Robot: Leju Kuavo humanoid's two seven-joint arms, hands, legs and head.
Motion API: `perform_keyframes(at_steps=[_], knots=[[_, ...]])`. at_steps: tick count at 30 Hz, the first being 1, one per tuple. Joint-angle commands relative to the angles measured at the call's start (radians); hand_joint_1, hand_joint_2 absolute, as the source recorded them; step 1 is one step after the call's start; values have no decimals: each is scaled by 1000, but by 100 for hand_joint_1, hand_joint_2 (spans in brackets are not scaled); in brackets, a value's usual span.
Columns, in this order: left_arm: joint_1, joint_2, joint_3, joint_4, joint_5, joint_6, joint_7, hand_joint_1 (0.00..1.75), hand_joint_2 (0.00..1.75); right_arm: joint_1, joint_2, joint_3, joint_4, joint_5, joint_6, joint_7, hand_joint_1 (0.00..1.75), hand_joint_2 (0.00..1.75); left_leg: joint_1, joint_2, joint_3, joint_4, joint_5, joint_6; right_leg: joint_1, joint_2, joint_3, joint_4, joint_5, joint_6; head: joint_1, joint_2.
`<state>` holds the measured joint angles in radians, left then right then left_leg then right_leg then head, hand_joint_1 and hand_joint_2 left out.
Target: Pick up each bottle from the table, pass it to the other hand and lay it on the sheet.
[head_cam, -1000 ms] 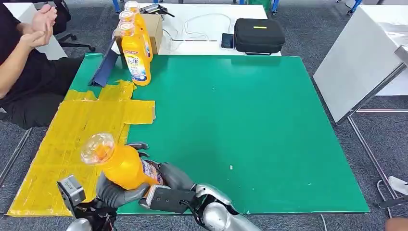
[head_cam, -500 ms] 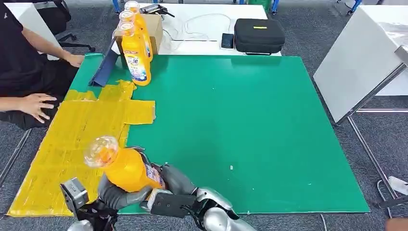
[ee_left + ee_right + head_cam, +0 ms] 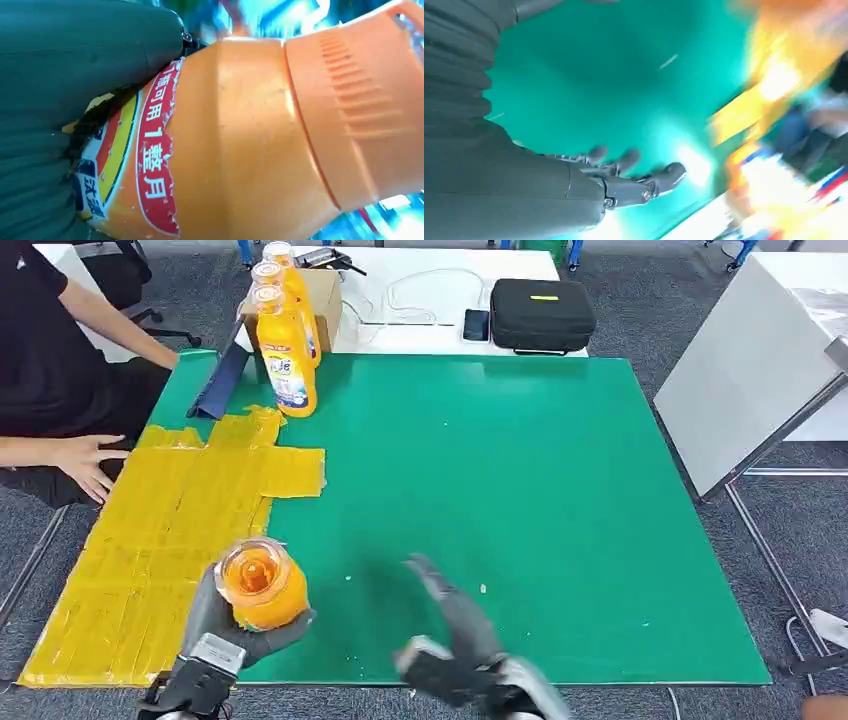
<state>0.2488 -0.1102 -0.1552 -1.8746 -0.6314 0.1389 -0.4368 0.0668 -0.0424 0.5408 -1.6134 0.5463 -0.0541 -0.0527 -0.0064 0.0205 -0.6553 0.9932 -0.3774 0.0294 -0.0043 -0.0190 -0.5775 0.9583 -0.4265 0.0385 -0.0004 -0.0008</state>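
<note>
The left robot hand [image 3: 232,625] grips 1 orange bottle [image 3: 258,585] beside the bare yellow sheet [image 3: 160,530], the right robot hand [image 3: 448,625] empty and spread, while 3 bottles [image 3: 283,330] wait beyond the sheet.

I see one orange bottle [image 3: 261,586] gripped upright over the green table's near edge, beside the yellow sheet [image 3: 165,530]. Three more orange bottles [image 3: 283,335] stand at the sheet's far corner.

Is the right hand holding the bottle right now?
No, the right hand is open and apart over the green mat, while the left hand holds the orange bottle.
</note>
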Motion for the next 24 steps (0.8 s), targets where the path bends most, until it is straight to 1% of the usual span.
perform_keyframes(at_steps=[1,2,3,4,5,6,7,10,12,13,14,15,16,17,18,19,21,22,23,24], knots=[[-13,13,40,11,-18,11,-4,175,175,79,-48,-138,-121,10,21,-5,0,175,-1,0,2,-1,-1,-2,-1,1,8,0,0,-1,-1,0],[-13,13,40,11,-18,11,-4,175,175,79,-48,-138,-121,10,21,-5,0,175,-1,2,2,0,0,-1,-1,1,8,0,1,-1,-1,0],[-11,28,39,22,-113,23,45,175,175,89,-36,-149,-109,-7,23,25,0,175,0,1,4,1,-2,-2,-1,1,11,1,0,-1,-1,0],[-8,36,38,49,-298,152,59,175,175,119,-58,-172,-115,-18,-8,11,0,175,-1,2,2,0,0,-1,-1,0,8,0,1,-1,-1,0],[-13,48,44,79,-438,224,97,175,175,141,-82,-194,-129,-39,-20,-9,0,175,-1,0,5,0,-1,-2,-1,-1,11,0,-1,-1,-1,0],[-25,67,54,125,-562,262,155,175,175,171,-108,-231,-154,-63,-23,-28,0,175,-1,-1,6,-1,-1,-1,-1,-3,7,-1,-1,-1,-1,0],[-48,72,61,152,-585,331,152,175,175,180,-130,-261,-202,-55,-42,-68,0,175,-1,-2,7,-1,-1,-2,-1,-2,5,0,-2,-2,-1,0],[-82,85,99,236,-602,341,177,175,175,229,-135,-351,-278,-82,31,-60,0,175,-2,-4,6,-1,-1,-2,-3,-4,4,0,-4,-2,-1,0],[-89,88,111,269,-657,358,187,175,175,253,-137,-369,-287,-80,41,-68,0,175,-2,-1,4,-2,-1,-1,-2,-2,2,-1,-2,0,-1,0],[-97,95,107,296,-723,366,212,175,175,258,-149,-373,-291,-77,43,-73,0,175,-2,-3,7,-1,-2,-1,-3,-2,5,-1,-3,0,-1,0],[-108,106,99,324,-791,372,242,175,175,253,-161,-373,-292,-84,47,-82,0,175,-2,-1,5,-1,-1,-1,-2,-1,3,-1,-2,0,-1,0],[-128,122,77,376,-860,362,276,175,175,241,-178,-377,-291,-92,52,-88,0,175,-2,-2,8,-1,-2,-2,-3,-1,5,0,-4,-1,-1,0],[-147,134,58,424,-925,355,312,175,175,232,-182,-386,-291,-104,56,-92,0,175,-2,-1,7,-2,-2,-1,-3,-1,4,-1,-3,0,-1,0],[-187,239,-57,484,-939,367,445,175,175,219,-189,-392,-287,-119,71,-99,0,175,-3,0,5,-2,-1,0,-4,-1,2,-1,-2,0,-1,0],[-230,295,-181,542,-939,369,553,175,175,207,-195,-397,-284,-128,81,-101,0,175,-3,-2,9,-3,-2,-1,-4,-2,6,-1,-3,-1,-1,0],[-286,338,-293,610,-939,366,653,175,175,193,-197,-403,-278,-136,91,-103,0,175,-3,-5,8,-3,0,-2,-4,-4,6,-1,-3,-1,-1,0],[-326,306,-302,702,-939,361,642,175,175,172,-203,-398,-264,-138,109,-105,0,175,-3,-3,5,-2,0,0,-4,-4,2,-1,-2,1,-1,0],[-332,289,-286,725,-939,357,623,175,175,167,-204,-395,-260,-136,111,-106,0,175,-2,-5,8,-3,0,-1,-4,-5,5,-1,-3,0,-1,0],[-341,262,-245,759,-939,354,580,175,175,158,-203,-389,-252,-135,116,-108,0,175,-2,0,6,-2,0,0,-3,-1,3,-1,-1,0,-1,0],[-348,242,-203,788,-939,343,532,175,175,148,-205,-381,-242,-134,119,-108,0,175,-2,0,9,-2,-1,-2,-4,0,5,-1,-2,-1,-2,0]])
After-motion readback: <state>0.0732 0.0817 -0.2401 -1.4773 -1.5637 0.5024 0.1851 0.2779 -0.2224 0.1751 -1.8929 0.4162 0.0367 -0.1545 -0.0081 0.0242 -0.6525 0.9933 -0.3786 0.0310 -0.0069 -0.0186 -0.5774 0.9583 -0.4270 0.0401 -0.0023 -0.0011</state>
